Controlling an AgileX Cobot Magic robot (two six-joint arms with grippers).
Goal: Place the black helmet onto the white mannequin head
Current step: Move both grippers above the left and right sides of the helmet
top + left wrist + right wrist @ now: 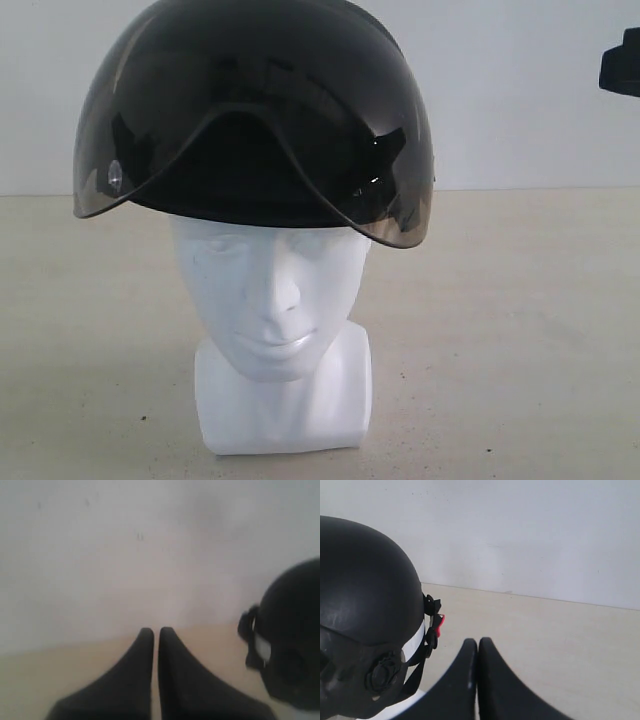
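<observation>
The black helmet [255, 110] sits on top of the white mannequin head [275, 300], its smoky visor covering the forehead down to just above the eyes. The head stands upright on its square base, facing the exterior camera. The helmet also shows in the left wrist view [295, 640] and in the right wrist view [362, 615], where a small red buckle [440, 622] hangs on its strap. My left gripper [156, 632] is shut, empty and apart from the helmet. My right gripper [478, 644] is shut and empty, beside the helmet without touching it.
The head stands on a beige tabletop [520, 330] in front of a plain white wall [520, 100]. A dark piece of the right arm [620, 62] shows at the upper right edge of the exterior view.
</observation>
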